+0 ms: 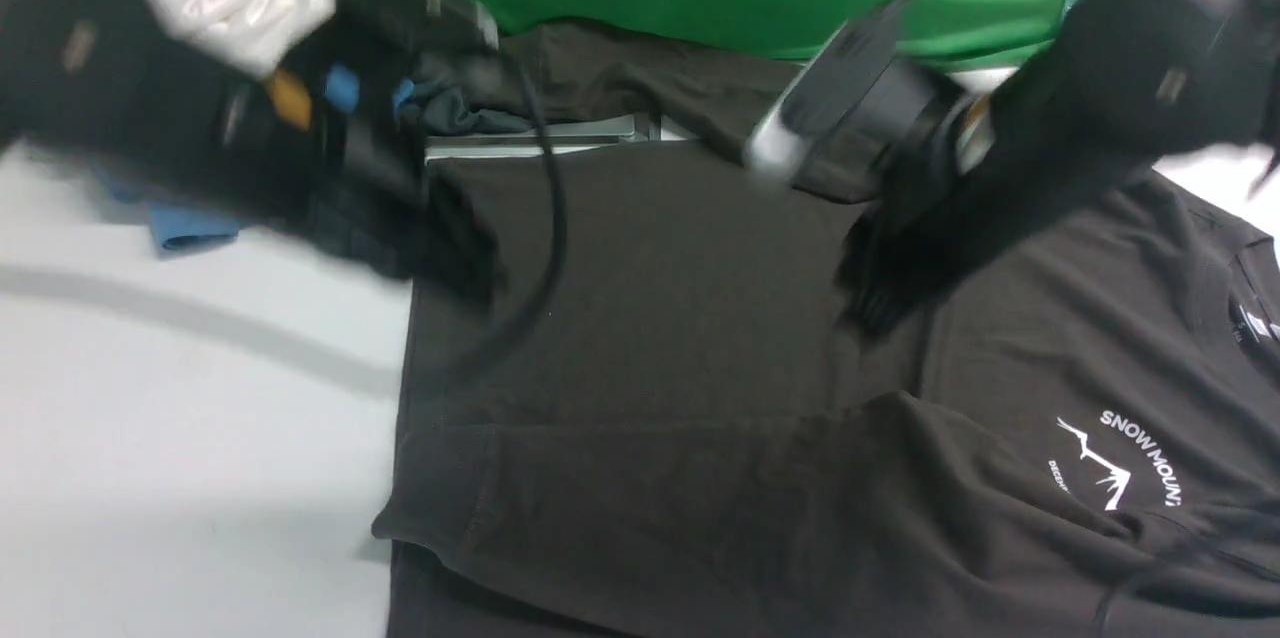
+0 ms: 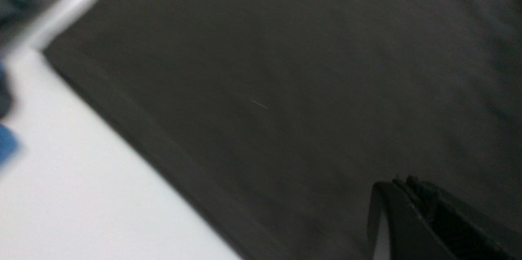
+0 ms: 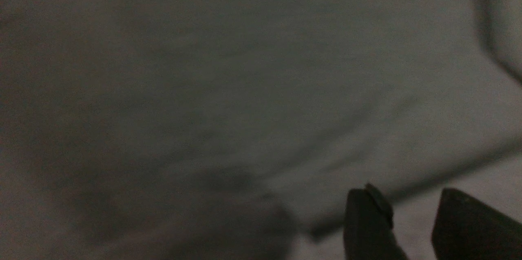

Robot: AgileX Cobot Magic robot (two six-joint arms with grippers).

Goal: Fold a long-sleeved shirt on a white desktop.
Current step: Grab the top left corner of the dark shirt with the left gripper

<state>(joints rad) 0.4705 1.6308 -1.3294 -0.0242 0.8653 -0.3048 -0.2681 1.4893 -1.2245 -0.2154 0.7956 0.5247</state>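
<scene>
- The long-sleeved shirt lies spread on the white surface, collar right, hem left (one sleeve lies across its near part).
- My left pincer is clenched at the far-left hem corner; I see no cloth in it.
- My right pincer is released, over the far chest.
- I'd pinch both far edges together, lift evenly and fold nearward.

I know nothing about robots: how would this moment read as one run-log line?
long-sleeved shirt: flat on white desktop, logo up | left gripper: shut, over shirt | right gripper: open, holding nothing
</scene>
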